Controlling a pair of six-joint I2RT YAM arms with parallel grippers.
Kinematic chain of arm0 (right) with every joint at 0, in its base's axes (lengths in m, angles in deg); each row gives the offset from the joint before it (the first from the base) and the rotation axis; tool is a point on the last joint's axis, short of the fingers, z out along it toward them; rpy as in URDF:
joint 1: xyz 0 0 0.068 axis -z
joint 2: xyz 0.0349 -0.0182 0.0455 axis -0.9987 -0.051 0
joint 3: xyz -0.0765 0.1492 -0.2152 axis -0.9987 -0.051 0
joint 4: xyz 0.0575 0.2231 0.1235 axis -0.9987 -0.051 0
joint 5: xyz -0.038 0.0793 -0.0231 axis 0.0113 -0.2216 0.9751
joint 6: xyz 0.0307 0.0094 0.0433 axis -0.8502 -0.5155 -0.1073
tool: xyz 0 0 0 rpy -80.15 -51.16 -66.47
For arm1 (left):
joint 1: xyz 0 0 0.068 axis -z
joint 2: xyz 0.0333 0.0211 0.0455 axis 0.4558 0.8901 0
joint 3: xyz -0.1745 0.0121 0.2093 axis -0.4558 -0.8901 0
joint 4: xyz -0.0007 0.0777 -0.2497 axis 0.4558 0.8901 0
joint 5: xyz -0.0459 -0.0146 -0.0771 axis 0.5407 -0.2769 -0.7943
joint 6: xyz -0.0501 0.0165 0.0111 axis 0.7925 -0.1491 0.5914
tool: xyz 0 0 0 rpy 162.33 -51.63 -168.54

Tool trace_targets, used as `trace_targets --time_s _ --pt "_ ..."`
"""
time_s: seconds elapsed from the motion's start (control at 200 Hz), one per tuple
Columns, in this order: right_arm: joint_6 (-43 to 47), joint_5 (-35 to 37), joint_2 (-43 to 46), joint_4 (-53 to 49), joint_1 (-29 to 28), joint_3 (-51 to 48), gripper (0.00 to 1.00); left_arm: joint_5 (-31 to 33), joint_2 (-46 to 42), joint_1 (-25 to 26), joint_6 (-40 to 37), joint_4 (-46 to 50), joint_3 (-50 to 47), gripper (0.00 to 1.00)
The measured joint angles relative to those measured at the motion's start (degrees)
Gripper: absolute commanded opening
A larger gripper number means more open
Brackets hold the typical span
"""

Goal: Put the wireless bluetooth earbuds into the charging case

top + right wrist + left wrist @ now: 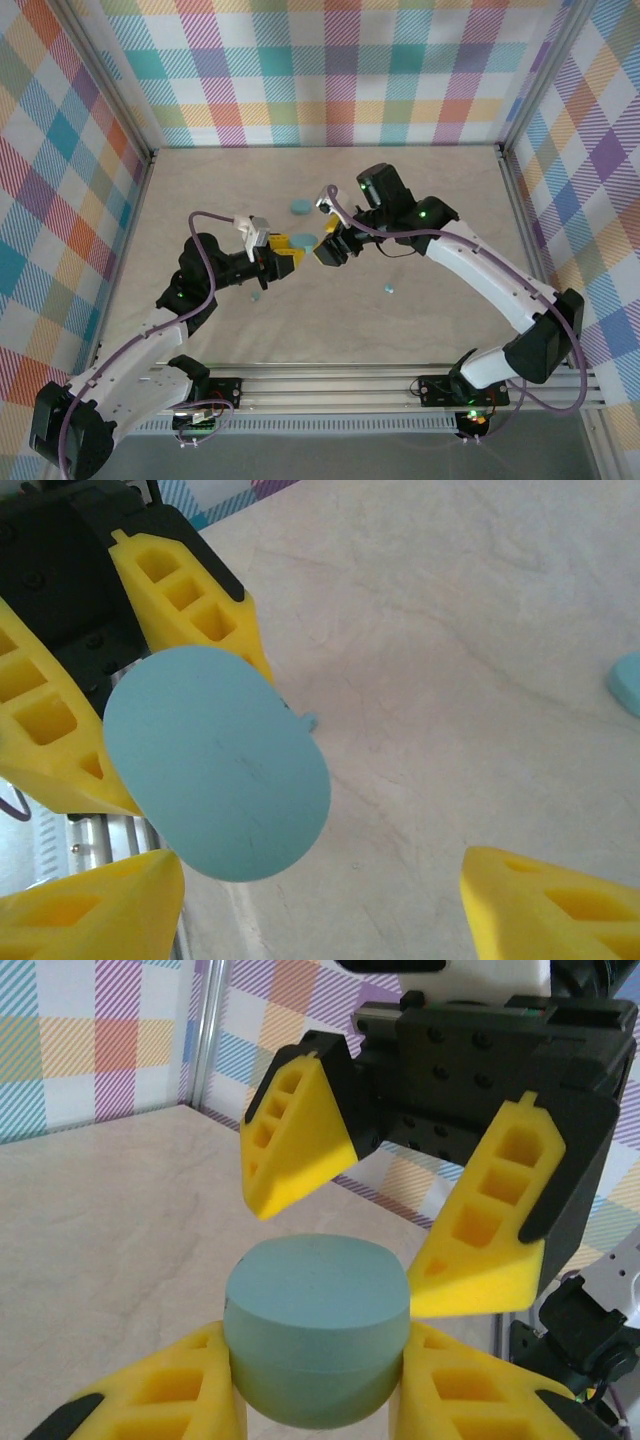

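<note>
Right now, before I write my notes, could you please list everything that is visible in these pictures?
charging case: one, teal, clamped between the left gripper's fingers
second case: one, teal, lying on the table beyond both grippers
earbuds: two seen, light teal, loose on the table, one beside the right arm, one near the left arm
table: one, beige with a marbled look
walls: plaid in many colours, on three sides
left gripper: one, yellow fingers, shut on the charging case
right gripper: one, yellow fingers, open, facing the charging case
</note>
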Motion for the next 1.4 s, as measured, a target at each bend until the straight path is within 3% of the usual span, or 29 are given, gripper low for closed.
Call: trace_targets --time_s 0.18,0.605,0.84,1.4 --pt "-0.6 -0.1 -0.1 0.0 0.0 0.5 0.68 -0.2 -0.1 0.0 0.4 0.0 0.1 0.00" --pt "-2.2 8.3 -4.4 -0.5 1.0 7.1 0.67 -3.1 0.7 -0.1 0.4 0.0 0.1 0.00" --pt "-5.3 7.5 -5.7 -2.0 1.5 7.5 0.67 -2.5 0.8 -0.1 0.4 0.0 0.1 0.00" --pt "-11.8 3.7 -1.1 -4.7 2.7 4.9 0.70 6.9 1.9 -0.1 0.3 1.4 0.0 0.00"
